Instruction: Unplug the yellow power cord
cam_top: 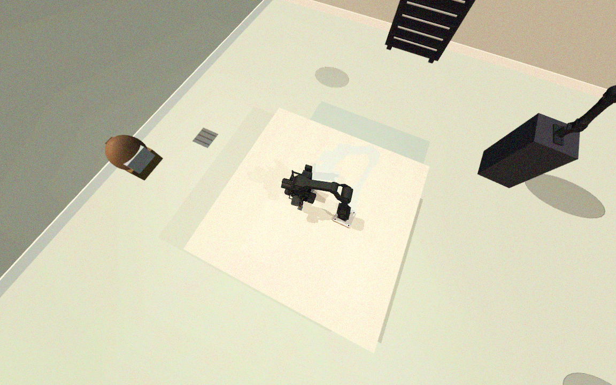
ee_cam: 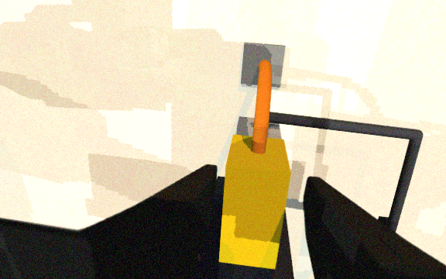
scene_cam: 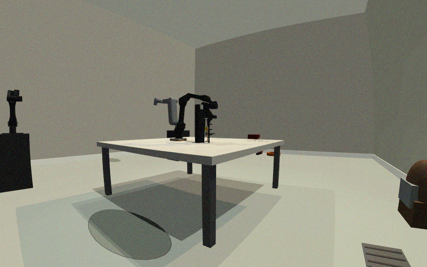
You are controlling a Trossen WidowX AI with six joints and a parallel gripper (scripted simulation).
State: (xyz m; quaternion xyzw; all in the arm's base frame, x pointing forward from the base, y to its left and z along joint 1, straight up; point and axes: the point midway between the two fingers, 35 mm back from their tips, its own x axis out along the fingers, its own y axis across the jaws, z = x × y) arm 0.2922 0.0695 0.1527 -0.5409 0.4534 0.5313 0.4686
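The gripper (cam_top: 299,192) (scene_cam: 208,121) (ee_cam: 260,181) is released, its fingers parted to either side of the plug (scene_cam: 206,128) (ee_cam: 255,198); in the wrist view a gap shows at each tip, narrower on the image-left side. The plug lies between the fingers, its long side running roughly with them and its cord (ee_cam: 262,105) leaving past the tips, so closing would likely pinch it across its width, while a retreat should run along that axis. Whether it is seated I cannot tell.
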